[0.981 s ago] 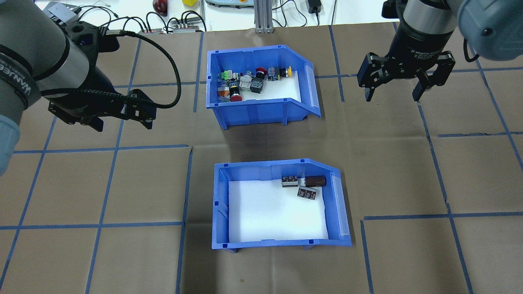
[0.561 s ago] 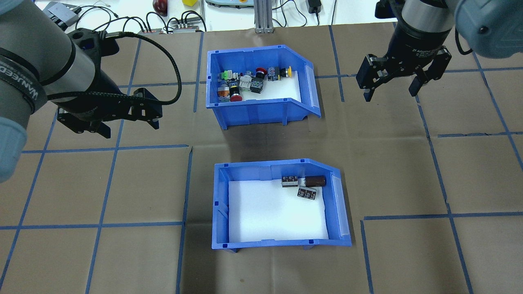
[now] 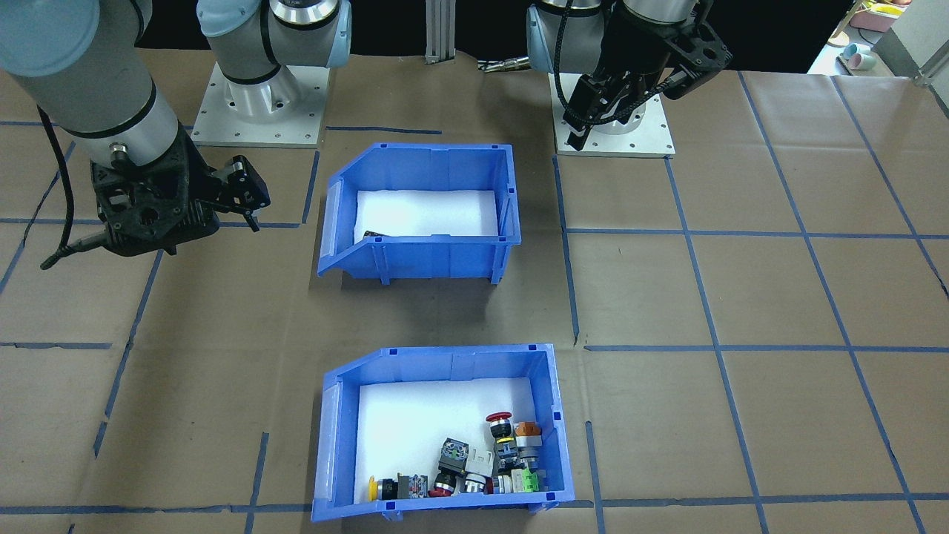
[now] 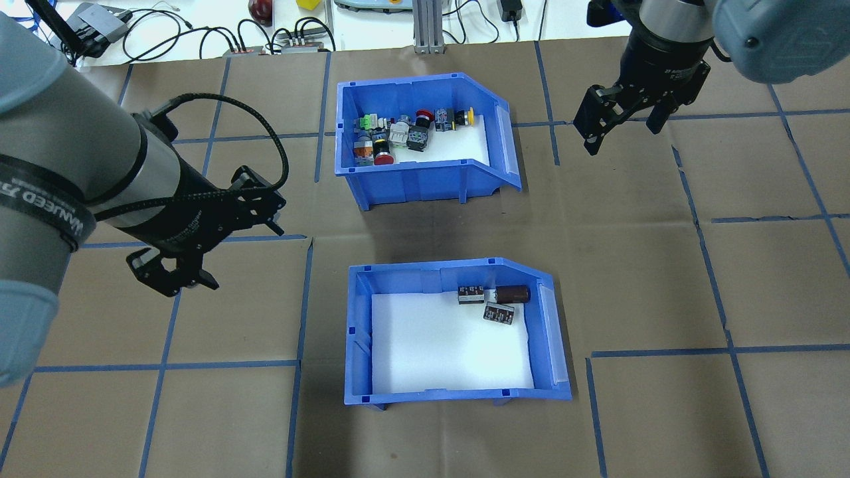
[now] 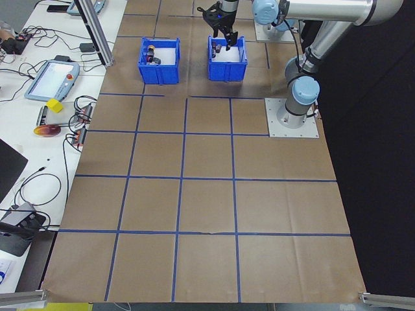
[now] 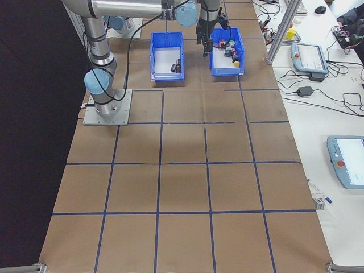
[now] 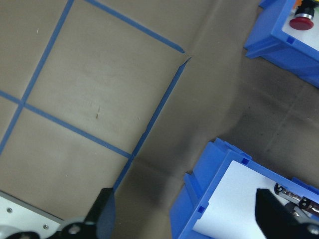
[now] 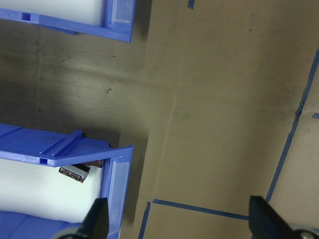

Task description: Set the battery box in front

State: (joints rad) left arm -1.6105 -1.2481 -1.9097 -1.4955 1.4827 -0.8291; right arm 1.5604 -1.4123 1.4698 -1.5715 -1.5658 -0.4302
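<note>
Two pincers hover open and empty: the left pincer [image 4: 214, 242] beside the battery box [image 4: 458, 332], the right pincer [image 4: 621, 126] well apart.

- A second blue bin [image 4: 425, 182] stands on the bench [image 4: 651, 265], holding colourful push-buttons and switches [image 4: 405, 133] bunched at one end of its white foam.
- Blue tape lines [image 4: 166, 365] grid the brown paper cover.
- Cables [image 4: 219, 33] and a yellow block [image 4: 307, 3] lie beyond the far edge.
</note>
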